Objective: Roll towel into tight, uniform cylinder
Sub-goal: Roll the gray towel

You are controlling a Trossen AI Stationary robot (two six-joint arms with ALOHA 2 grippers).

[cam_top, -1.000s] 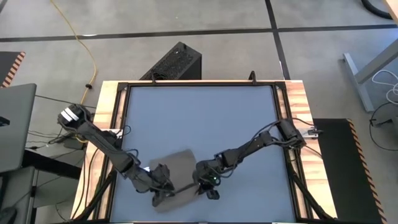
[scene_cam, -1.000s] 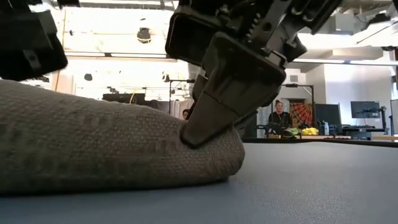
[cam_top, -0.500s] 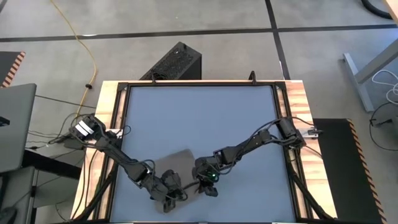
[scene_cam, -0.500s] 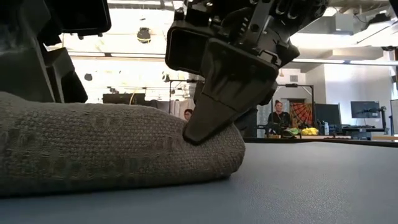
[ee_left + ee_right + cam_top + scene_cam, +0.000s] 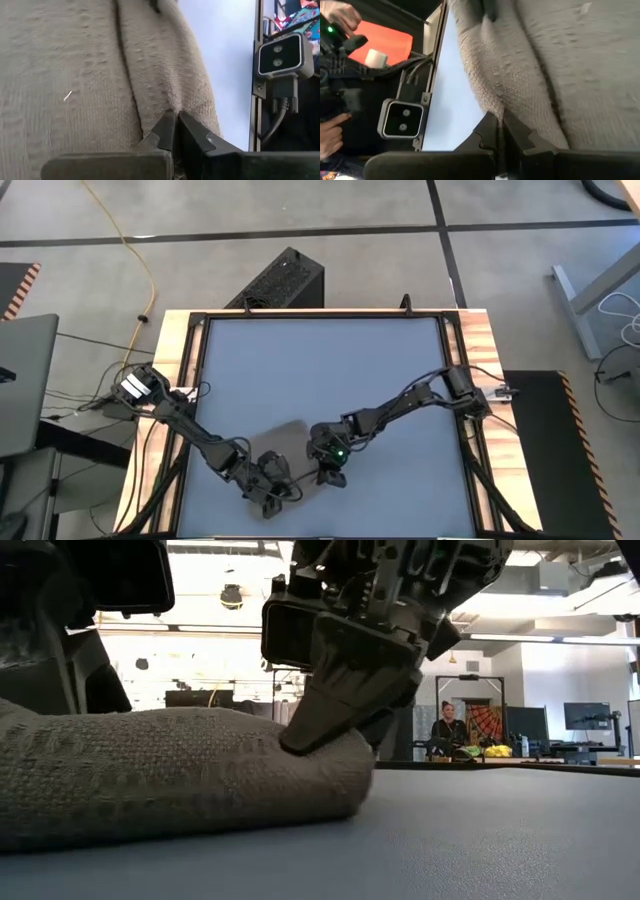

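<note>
The taupe towel (image 5: 285,440) lies near the table's near edge, between my two grippers. Its near edge is turned over into a thick roll (image 5: 180,775) that rests on the blue-grey tabletop (image 5: 330,370). My left gripper (image 5: 272,485) is shut at the roll's left part and shows as a dark mass (image 5: 60,650) in the low view. My right gripper (image 5: 325,470) is shut at the roll's right end (image 5: 330,725). The white tag is out of view. My left gripper pinches the towel's rolled near edge (image 5: 167,102) between its two fingertips (image 5: 175,120), slanting down from the far left. Several layers are bunched there. The roll lies on the table. My right gripper pinches the roll at its right end (image 5: 492,102) between its fingertips (image 5: 496,122), slanting down from the far right. In the low view the fingers (image 5: 335,710) dent the top of the roll, which rests on the table.
The low camera (image 5: 280,55) stands on the table's black frame at the near edge, close to both grippers. Free tabletop stretches toward the far edge (image 5: 320,325). People sit in the room beyond the table (image 5: 448,725), and a hand shows at the side (image 5: 332,135).
My left gripper has come down onto the towel's rolled edge and shut on it. My right gripper has shifted a little toward the table's left and rolled at the wrist, staying shut. The roll's right end has slid slightly left with it.
</note>
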